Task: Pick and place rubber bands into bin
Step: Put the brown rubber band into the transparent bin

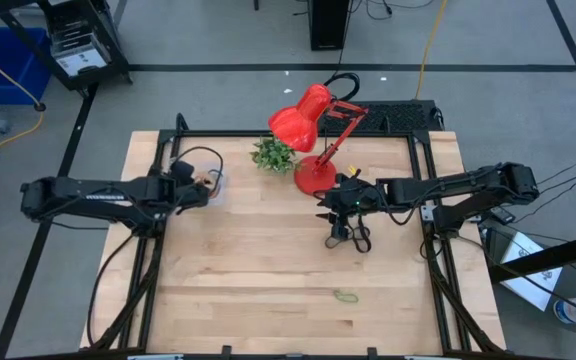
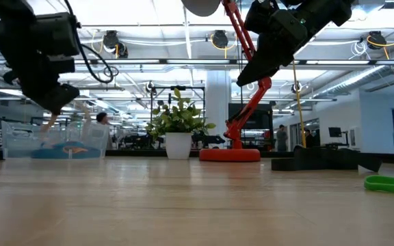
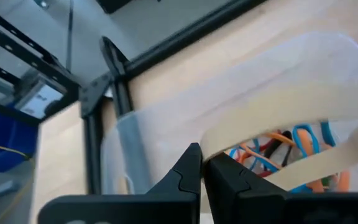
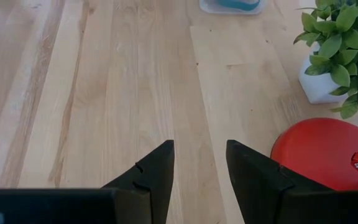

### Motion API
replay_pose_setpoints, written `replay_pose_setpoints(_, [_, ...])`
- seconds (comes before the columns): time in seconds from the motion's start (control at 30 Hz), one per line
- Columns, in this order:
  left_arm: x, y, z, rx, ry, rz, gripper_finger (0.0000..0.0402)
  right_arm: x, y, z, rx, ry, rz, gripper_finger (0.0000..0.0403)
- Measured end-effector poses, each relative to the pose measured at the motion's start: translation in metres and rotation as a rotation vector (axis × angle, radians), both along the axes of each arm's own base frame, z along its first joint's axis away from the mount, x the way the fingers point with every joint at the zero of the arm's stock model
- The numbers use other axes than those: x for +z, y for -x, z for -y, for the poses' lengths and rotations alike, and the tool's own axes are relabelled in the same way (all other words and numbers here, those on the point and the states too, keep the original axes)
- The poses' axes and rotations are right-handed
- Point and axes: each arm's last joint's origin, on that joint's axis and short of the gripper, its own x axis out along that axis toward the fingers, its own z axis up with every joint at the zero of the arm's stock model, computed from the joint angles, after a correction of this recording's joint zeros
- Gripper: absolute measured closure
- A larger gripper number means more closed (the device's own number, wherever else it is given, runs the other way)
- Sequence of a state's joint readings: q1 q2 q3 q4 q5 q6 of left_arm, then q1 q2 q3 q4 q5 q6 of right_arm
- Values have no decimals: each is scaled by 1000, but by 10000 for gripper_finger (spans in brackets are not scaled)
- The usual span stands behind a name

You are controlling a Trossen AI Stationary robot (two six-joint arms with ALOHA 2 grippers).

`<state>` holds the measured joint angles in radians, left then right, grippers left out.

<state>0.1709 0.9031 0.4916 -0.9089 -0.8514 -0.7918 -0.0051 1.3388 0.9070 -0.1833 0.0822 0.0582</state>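
A wide cream rubber band (image 3: pixel 303 134) is seen pinched between the nearly closed fingers of the left gripper (image 3: pixel 201 163), which is held just above the clear bin (image 1: pixel 211 184) at the table's far left. Blue and orange rubber bands (image 3: pixel 278 152) are seen lying inside the bin. The right gripper (image 4: pixel 199 163) is held above bare wood near the red lamp base (image 4: pixel 325 149), its fingers spread apart with nothing between them. A green rubber band (image 1: pixel 346 295) is left on the table (image 1: pixel 268 290) near its front edge, well apart from both grippers.
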Motion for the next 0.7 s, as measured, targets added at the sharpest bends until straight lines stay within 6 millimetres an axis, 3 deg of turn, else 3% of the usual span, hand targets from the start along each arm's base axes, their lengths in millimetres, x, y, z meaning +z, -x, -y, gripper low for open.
replay_pose_setpoints(0.27, [-21,3,-1,5,53,30,386,0,0,0,0,0,0,262])
replay_pose_setpoints(0.7, [-22,0,-2,2,57,77,394,0,0,0,0,0,0,262])
